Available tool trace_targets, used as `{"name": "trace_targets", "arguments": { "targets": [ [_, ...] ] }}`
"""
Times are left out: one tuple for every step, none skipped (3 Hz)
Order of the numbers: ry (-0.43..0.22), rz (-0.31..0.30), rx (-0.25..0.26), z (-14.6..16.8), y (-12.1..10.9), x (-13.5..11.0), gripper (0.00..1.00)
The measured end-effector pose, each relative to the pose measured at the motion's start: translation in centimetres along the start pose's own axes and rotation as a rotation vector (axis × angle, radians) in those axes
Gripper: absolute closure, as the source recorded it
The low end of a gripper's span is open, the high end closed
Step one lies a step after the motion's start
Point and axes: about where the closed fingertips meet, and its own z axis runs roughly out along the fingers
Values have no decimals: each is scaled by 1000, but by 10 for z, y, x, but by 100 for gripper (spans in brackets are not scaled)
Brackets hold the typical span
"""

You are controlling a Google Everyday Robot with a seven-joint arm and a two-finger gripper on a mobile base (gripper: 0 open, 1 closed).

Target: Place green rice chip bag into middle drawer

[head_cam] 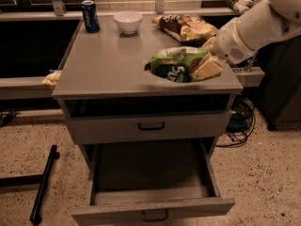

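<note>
The green rice chip bag (175, 63) is a crinkly lime-green bag at the front right of the grey cabinet top (108, 65), raised at its right end. My gripper (203, 66), cream-coloured, comes in from the right and is shut on the bag's right end. The middle drawer (153, 210) is pulled out below, wide and shallow, with a small dark handle on its front; nothing shows inside it. The upper drawer (150, 126) above it is closed.
A blue soda can (90, 16) and a white bowl (128, 21) stand at the back of the top. A yellow-and-brown snack bag (186, 27) lies at the back right. Cables (240, 121) lie on the floor at the right, a black bar (43, 185) at the left.
</note>
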Motion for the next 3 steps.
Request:
{"name": "trace_targets", "arguments": {
  "targets": [
    [-35,-59,-35,-40,51,6,100],
    [-41,-85,-99,-68,98,7,100],
    [-37,-87,-117,-68,103,7,100]
  ]
}}
